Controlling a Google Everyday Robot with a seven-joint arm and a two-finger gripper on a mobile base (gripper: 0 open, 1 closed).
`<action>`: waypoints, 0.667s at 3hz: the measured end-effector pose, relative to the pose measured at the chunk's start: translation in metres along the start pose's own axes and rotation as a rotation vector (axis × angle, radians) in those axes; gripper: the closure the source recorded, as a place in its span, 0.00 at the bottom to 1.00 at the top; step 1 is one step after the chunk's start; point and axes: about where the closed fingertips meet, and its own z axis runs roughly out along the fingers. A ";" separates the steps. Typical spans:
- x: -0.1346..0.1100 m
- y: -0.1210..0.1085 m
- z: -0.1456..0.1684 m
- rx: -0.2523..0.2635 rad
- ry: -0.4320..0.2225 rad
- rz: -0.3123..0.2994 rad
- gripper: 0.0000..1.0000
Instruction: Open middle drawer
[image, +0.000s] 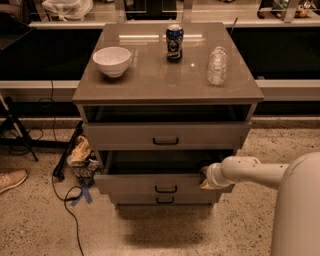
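Tabletop (160, 75) holds bowl (112, 61), can (174, 43), bottle (217, 65); gripper (205, 178) at right of middle drawer (150, 184).

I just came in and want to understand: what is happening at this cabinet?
The robot's arm reaches in from the right, and its gripper is at the right end of the middle drawer, by its top edge. That drawer is partly pulled out, dark inside. A bowl, a can and a bottle are on the cabinet top.

Lab: benches (287, 89), cables (59, 190); claw (205, 178) at drawer (145, 183)
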 end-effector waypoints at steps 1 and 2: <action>0.000 0.000 0.000 0.000 0.000 0.000 0.29; -0.001 0.001 0.001 -0.003 -0.001 0.000 0.05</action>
